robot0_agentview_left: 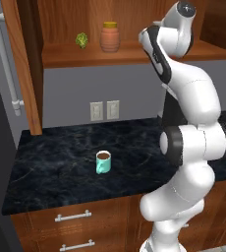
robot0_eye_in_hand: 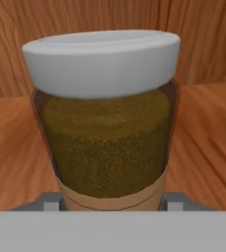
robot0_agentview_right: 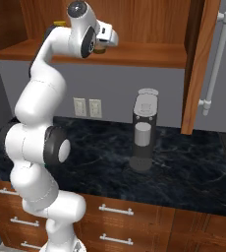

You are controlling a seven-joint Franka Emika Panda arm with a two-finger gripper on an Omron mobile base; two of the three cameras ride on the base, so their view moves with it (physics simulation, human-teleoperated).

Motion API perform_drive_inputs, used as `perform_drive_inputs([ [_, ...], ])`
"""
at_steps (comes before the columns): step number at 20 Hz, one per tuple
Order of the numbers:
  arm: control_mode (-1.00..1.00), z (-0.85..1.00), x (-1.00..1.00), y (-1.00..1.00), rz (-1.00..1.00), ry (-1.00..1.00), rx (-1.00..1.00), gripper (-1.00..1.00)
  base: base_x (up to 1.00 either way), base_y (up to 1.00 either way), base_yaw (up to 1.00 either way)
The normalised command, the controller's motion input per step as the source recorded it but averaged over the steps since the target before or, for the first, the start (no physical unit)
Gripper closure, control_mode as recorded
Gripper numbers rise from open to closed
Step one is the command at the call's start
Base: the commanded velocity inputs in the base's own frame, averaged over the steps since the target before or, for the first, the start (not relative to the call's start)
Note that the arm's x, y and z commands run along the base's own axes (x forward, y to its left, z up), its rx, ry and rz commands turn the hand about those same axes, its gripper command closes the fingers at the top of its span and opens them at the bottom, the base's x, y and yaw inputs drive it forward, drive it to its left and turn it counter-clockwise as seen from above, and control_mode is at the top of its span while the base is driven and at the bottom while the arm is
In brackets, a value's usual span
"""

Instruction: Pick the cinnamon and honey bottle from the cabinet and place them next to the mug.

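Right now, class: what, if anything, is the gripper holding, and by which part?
The gripper is shut on the cinnamon, gripping it low on the body, at the label band near the base, on the cabinet shelf.

The reddish-brown wooden wall cabinet (robot0_agentview_left: 134, 54) has a flat wood shelf board, and on it stands a squat terracotta-orange ribbed honey jar with a yellow lid (robot0_agentview_left: 110, 37), with a small bumpy green object (robot0_agentview_left: 81, 40) just to its left. A slim jar of dark brown cinnamon with a pale grey lid (robot0_eye_in_hand: 105, 123) also stands upright on the shelf boards. Below, a dark marbled stone counter (robot0_agentview_left: 61, 167) carries a small teal mug of dark liquid (robot0_agentview_left: 103, 162) and a tall grey coffee machine (robot0_agentview_right: 145, 130).
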Motion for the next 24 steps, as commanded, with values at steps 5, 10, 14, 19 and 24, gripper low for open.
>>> perform_drive_inputs([
  [5,-1.00,0.00,-1.00,0.02,0.00,-0.07,0.00,1.00,0.00,0.00,0.00],
  [10,-1.00,0.00,-1.00,0.08,0.03,-0.07,0.00,1.00,0.00,0.00,0.00],
  [14,-1.00,-0.02,-1.00,0.09,0.05,-0.03,0.00,1.00,0.00,0.00,0.00],
  [19,-1.00,-0.01,-0.99,0.16,0.07,0.00,0.00,1.00,0.00,0.00,0.00],
  [24,-1.00,-0.22,-0.87,0.20,0.17,0.00,0.00,1.00,0.00,0.00,0.00],
])
